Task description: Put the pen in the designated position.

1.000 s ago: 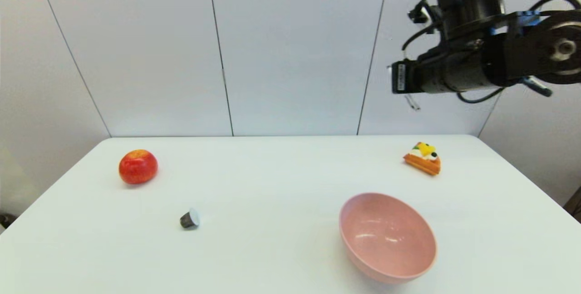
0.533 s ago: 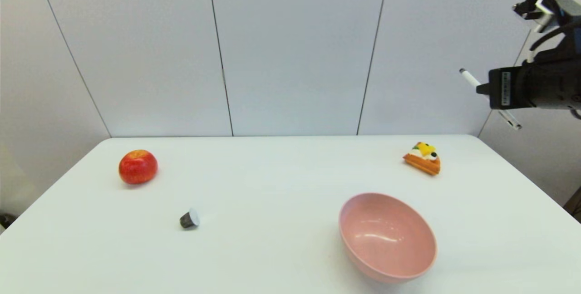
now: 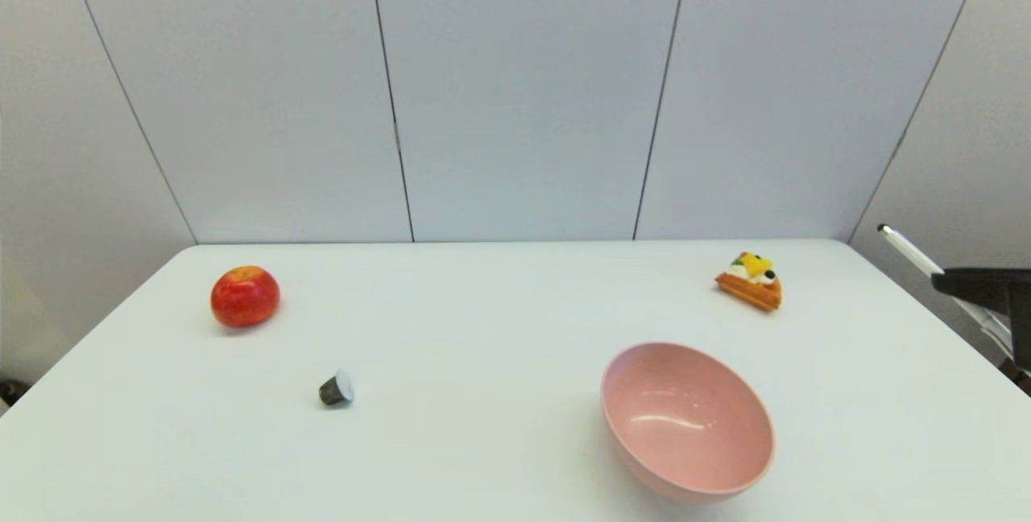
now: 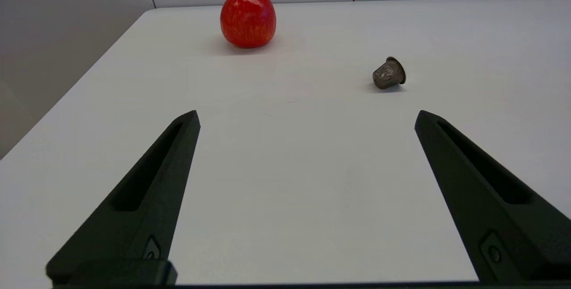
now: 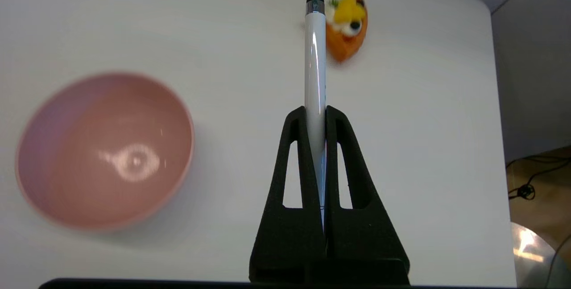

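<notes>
My right arm is almost entirely cut off in the head view: only the dark tip of my right gripper (image 3: 979, 287) and the pen it holds enter at the right edge, off the right side of the table (image 3: 499, 321). My left arm does not appear in the head view at all.

The designated position carries no mark on the tabletop, so I cannot locate it.

In the right wrist view, my right gripper (image 5: 316, 113) is clamped on the pen (image 5: 315, 75). The fingers pinch the barrel; the dark tip projects well beyond the fingertips, and the other end is hidden between the fingers. The pen is held in the air above the table, to the right of the pink bowl (image 5: 105, 148).

My left gripper (image 4: 305, 117) hangs low over the table with fingers spread wide, holding nothing. Beyond it lie the apple (image 4: 248, 19) and a small capsule (image 4: 389, 73) on its side.
</notes>
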You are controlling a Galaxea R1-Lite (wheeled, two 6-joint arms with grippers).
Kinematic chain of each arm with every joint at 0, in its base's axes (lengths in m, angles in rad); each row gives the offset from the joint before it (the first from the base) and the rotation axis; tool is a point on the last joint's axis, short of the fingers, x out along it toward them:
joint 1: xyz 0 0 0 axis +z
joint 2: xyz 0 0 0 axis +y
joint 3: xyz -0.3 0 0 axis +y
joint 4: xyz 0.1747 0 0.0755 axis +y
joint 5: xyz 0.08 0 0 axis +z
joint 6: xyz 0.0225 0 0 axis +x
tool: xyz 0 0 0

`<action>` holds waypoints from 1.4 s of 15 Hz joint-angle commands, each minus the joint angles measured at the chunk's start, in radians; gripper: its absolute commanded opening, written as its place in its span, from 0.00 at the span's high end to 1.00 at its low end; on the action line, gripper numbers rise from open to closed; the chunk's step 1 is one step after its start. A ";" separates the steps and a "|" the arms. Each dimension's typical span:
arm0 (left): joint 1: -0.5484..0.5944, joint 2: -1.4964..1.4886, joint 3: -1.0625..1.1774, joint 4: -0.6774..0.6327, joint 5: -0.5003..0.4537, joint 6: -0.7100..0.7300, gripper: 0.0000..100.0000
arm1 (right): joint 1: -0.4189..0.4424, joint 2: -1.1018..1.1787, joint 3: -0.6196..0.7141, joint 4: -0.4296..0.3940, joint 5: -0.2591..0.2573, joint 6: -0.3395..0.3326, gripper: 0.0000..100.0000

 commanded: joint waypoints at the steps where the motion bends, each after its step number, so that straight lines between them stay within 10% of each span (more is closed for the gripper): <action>1: 0.000 0.001 0.000 -0.001 0.000 0.000 0.00 | 0.017 -0.209 0.208 0.001 0.004 -0.007 1.00; 21: 0.000 0.001 0.000 -0.001 0.000 0.000 0.00 | 0.063 0.268 0.308 -0.202 0.085 0.091 1.00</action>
